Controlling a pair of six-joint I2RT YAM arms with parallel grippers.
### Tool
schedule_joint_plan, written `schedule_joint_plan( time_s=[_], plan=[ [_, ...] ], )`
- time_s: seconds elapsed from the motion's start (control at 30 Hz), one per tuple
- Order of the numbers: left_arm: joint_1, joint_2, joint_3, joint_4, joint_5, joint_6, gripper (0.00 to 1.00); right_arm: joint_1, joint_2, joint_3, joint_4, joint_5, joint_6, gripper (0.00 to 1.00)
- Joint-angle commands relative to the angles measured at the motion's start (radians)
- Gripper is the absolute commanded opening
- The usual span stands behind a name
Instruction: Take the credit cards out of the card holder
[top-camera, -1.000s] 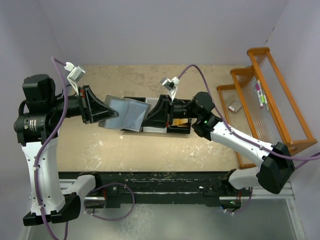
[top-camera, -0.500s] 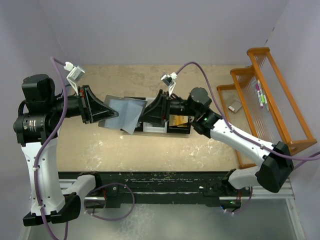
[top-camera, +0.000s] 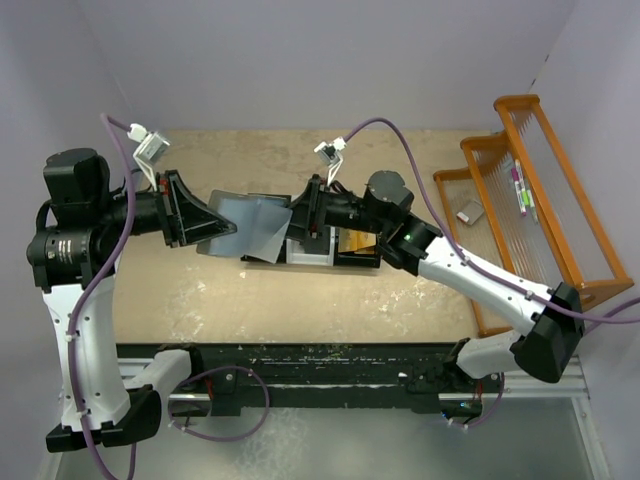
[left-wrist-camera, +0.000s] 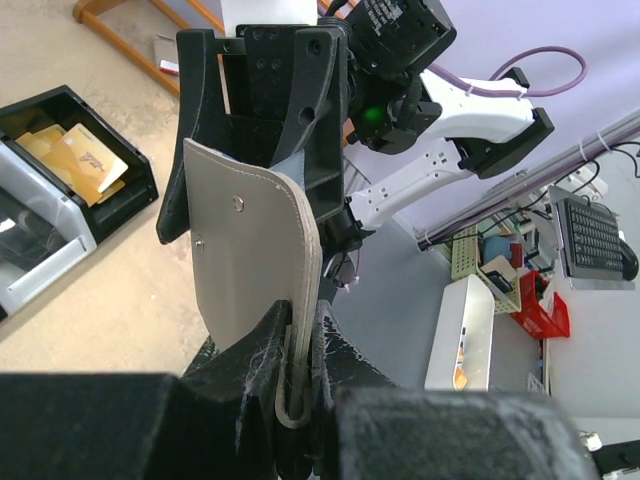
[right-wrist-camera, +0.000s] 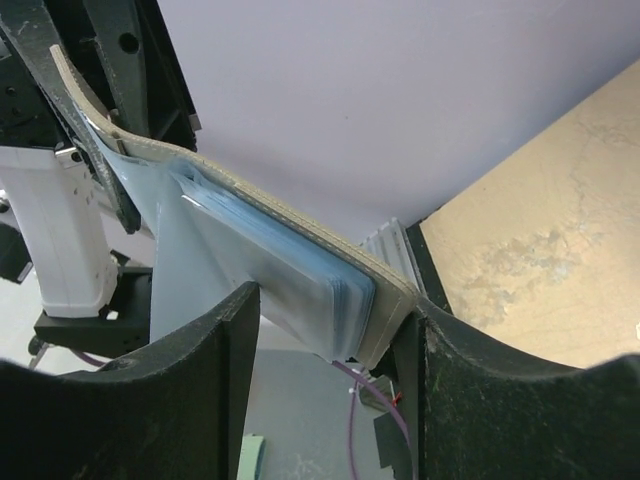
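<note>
The right claw (top-camera: 300, 214) has swung away from the bin tray (top-camera: 365, 262), where orange-gold credit cards (top-camera: 358, 240) lie. Its jaws, now apart, straddle the free edge of the card holder (top-camera: 255, 226). The left claw (left-wrist-camera: 300, 372) stays clamped on it above mid-counter (top-camera: 300, 310). Another card likely comes next.

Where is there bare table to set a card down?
Bare tabletop lies between the bin tray and the near rail, and along the back wall. Crowded: the middle, where the left pincer and right pincer meet at the card holder.
</note>
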Motion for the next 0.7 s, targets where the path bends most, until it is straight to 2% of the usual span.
schedule_joint_plan(
  time_s=[0.0, 0.07, 0.13, 0.2, 0.23, 0.3, 0.4, 0.47, 0.6, 0.67],
  plan=[
    [0.0, -0.004, 0.035, 0.011, 0.034, 0.017, 0.0, 0.011, -0.016, -0.001, 0.125, -0.019, 0.02, 0.54],
    [0.0, -0.003, 0.035, -0.005, 0.017, 0.038, 0.0, 0.014, -0.024, -0.01, 0.159, -0.042, 0.028, 0.45],
    [0.0, -0.004, 0.037, -0.031, -0.035, 0.092, 0.0, 0.021, -0.035, -0.014, 0.17, -0.039, 0.03, 0.27],
    [0.0, -0.006, 0.033, -0.053, -0.153, 0.158, 0.1, 0.028, -0.044, 0.001, 0.132, -0.01, 0.014, 0.06],
    [0.0, -0.01, 0.024, -0.057, -0.209, 0.184, 0.1, 0.035, -0.047, 0.015, 0.096, 0.009, -0.003, 0.0],
    [0.0, -0.013, 0.01, -0.07, -0.283, 0.238, 0.12, 0.053, -0.048, 0.052, 0.007, 0.054, -0.042, 0.0],
    [0.0, -0.025, -0.022, -0.052, -0.323, 0.26, 0.38, 0.096, -0.034, 0.113, -0.129, 0.149, -0.1, 0.0],
    [0.0, -0.036, -0.037, -0.036, -0.334, 0.271, 0.43, 0.117, -0.012, 0.174, -0.262, 0.253, -0.141, 0.0],
    [0.0, -0.056, -0.068, -0.031, -0.349, 0.301, 0.63, 0.172, 0.03, 0.281, -0.487, 0.481, -0.205, 0.0],
    [0.0, -0.071, -0.094, -0.017, -0.382, 0.32, 0.69, 0.228, 0.069, 0.375, -0.589, 0.612, -0.251, 0.0]
  ],
)
